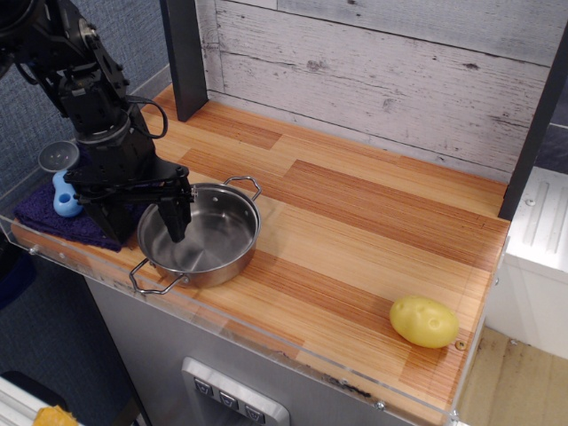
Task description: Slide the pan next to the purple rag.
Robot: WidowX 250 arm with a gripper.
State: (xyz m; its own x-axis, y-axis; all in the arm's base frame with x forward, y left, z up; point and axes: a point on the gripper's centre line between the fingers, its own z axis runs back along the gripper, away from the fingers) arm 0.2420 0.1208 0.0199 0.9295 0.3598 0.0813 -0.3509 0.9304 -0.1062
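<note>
The shiny steel pan [213, 238] sits at the front left of the wooden counter, with its left rim against the edge of the dark purple rag [46, 220]. My gripper [145, 232] is open and straddles the pan's left rim. One finger [176, 220] reaches down inside the pan; the other is outside it, over the rag. The arm hides part of the rag and of the pan's left rim.
A small grey disc on a blue handle [59, 182] lies on the rag. A yellow potato [424, 320] lies at the front right. A dark post [185, 53] stands behind the arm. A clear acrylic lip [266, 342] runs along the counter's front edge.
</note>
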